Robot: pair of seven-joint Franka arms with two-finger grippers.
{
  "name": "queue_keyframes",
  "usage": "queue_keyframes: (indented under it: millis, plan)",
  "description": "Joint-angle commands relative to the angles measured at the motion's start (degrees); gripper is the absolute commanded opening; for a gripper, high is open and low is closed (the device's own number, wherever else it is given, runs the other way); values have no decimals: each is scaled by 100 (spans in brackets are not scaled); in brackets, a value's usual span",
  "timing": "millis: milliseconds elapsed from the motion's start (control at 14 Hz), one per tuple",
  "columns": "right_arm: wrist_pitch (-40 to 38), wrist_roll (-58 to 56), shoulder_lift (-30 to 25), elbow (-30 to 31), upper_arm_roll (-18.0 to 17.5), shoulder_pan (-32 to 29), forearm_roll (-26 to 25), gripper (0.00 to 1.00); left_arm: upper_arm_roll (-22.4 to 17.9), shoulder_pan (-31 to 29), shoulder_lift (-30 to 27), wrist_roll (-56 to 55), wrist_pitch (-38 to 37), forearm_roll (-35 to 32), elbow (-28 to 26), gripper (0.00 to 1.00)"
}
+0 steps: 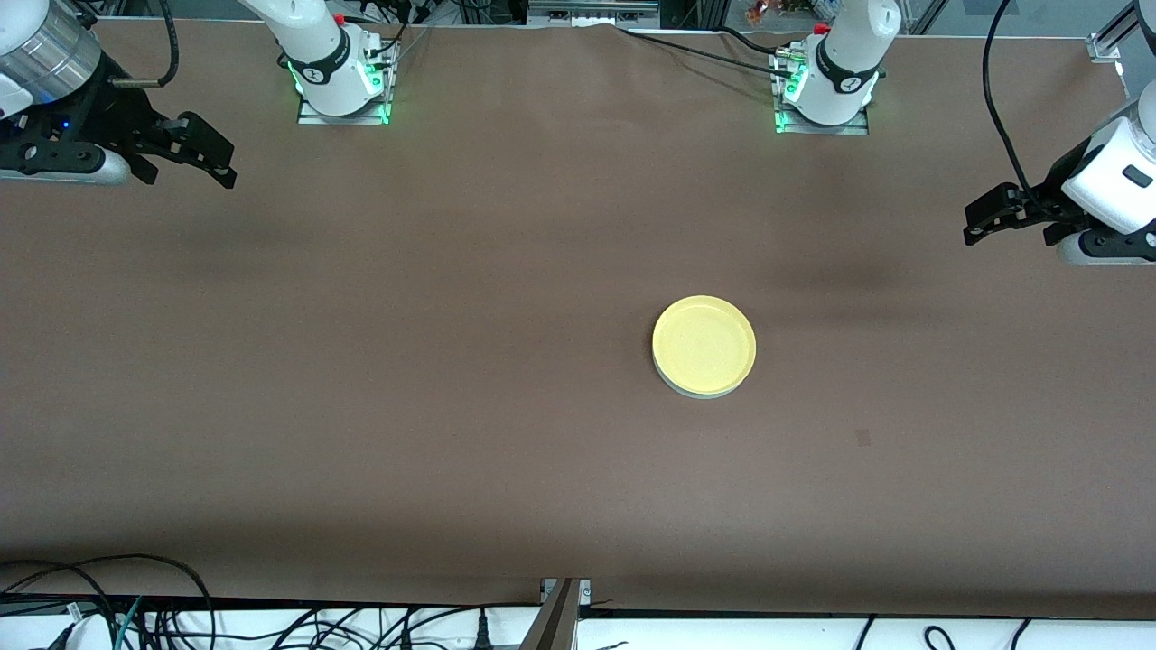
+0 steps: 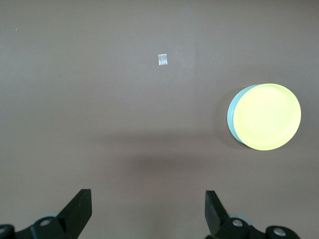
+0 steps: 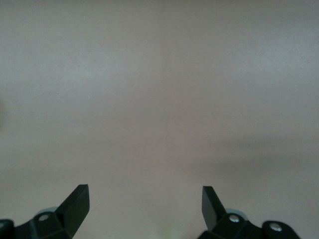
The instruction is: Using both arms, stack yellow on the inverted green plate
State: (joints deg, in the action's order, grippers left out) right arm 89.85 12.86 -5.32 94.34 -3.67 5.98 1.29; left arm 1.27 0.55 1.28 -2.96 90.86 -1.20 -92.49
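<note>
One yellow plate (image 1: pixel 703 344) sits stacked on one green plate (image 1: pixel 679 385) on the brown surface (image 1: pixel 361 361), toward the left arm's end, while two grippers, left (image 1: pixel 993 217) and right (image 1: pixel 206 152), hover apart, fingers wide open and empty.

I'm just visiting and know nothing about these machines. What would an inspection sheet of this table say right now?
Surface: brown table, flat, with a small pale tape square stuck on it.
Job's things: yellow plate rests on the green plate; only a thin green edge shows beneath.
Clutter: nothing seen.
Grippers: left gripper open, empty, raised at the left arm's end of the table; right gripper open, empty, raised at the right arm's end. Both arms wait, away from the stack.
Cables: black cable hangs to the left arm; a tangle of cables lies along the table's near edge.
Surroundings: two arm bases with green lights.
</note>
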Motion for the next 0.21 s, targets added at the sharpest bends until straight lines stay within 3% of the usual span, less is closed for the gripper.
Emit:
queue_keyframes:
  millis: [0, 143]
  plan:
    - [94, -125, -65, 41, -134, -150, -6, 100, 57, -11, 48, 41, -139, 6, 161, 100]
    - [94, -143, -30, 41, -151, -141, -23, 100, 58, -11, 48, 41, -139, 15, 161, 100]
